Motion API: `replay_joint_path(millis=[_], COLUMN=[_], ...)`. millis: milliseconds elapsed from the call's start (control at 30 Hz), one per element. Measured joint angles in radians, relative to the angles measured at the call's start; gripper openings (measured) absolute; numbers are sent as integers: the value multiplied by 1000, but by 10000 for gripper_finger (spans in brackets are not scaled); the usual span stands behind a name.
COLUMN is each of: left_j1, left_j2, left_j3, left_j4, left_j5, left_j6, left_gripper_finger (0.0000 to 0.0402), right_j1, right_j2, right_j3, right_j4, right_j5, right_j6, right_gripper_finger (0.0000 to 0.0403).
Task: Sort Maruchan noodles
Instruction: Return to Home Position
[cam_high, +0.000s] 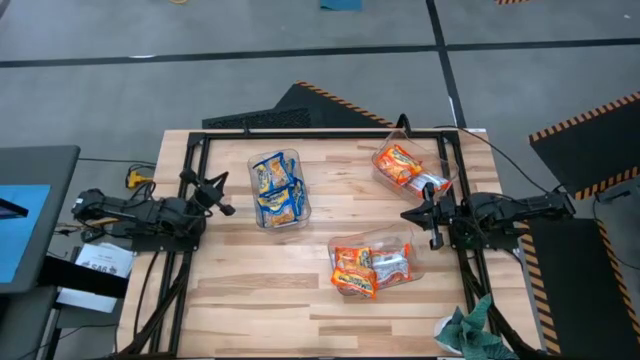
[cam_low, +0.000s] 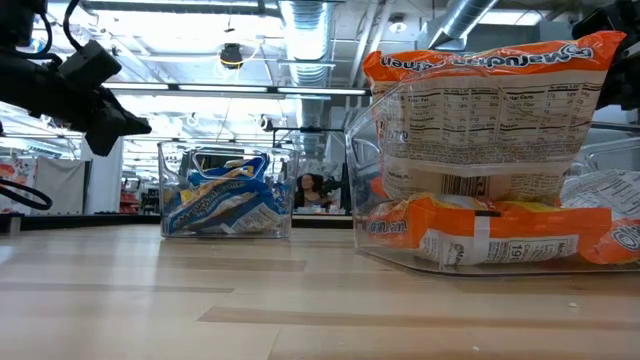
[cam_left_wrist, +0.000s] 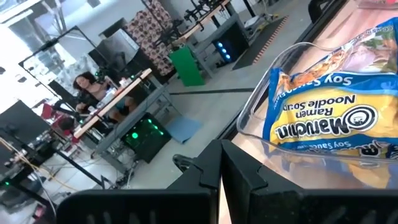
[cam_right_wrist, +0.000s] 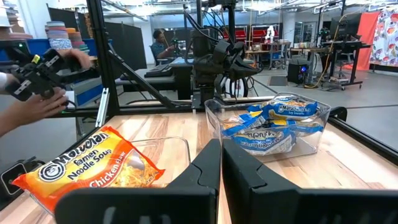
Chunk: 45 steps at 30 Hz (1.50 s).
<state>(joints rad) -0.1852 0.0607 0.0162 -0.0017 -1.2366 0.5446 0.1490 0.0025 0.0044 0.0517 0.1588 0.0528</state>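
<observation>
The Maruchan noodles lie in three clear bins. Yellow-and-blue packets fill the bin left of the middle. Orange-red packets sit in the far right bin. Orange and silver-white packets fill the nearer bin, one standing on edge. My left gripper hovers shut at the table's left side, pointing toward the far edge, past the left of the yellow-blue bin. My right gripper hovers shut at the right side, between the two orange bins. Neither holds anything.
A black frame runs along the table's far and side edges. A green cloth lies at the near right corner. In the right wrist view, a person's hands hold a device beyond the table's left side. Bare wood lies near the front left.
</observation>
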Motion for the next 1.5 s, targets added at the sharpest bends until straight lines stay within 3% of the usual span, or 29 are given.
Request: replay_joint_path(millis=[100,267,400,500,700,767,933,1500], left_j1=[28,136,174,171,164,155,124,78], left_j2=[-60,-61,-60,-60,-60,-59,-59,-46], left_j3=[-2,-4,-5,-5,-5,-5,-6,-1], left_j4=[8,51,55,77,20,39,19,7], left_j5=[-1,26,181,415,1204,1309,1218,1219], left_j6=[-12,-428,-716,-733,-474,-457,-512,-415], left_gripper_finger=[0,0,0,0,0,0,0,0], right_j1=[0,0,0,0,0,0,0,0], right_j2=[0,0,3,4,4,4,4,4], right_j3=[0,0,0,0,0,0,0,0], right_j4=[1,0,-2,-2,-3,-4,-5,-6], right_j5=[0,-1,-2,-2,-2,-2,-2,-2], right_j6=[0,0,0,0,0,0,0,0], right_gripper_finger=[40,40,40,40,40,40,40,40])
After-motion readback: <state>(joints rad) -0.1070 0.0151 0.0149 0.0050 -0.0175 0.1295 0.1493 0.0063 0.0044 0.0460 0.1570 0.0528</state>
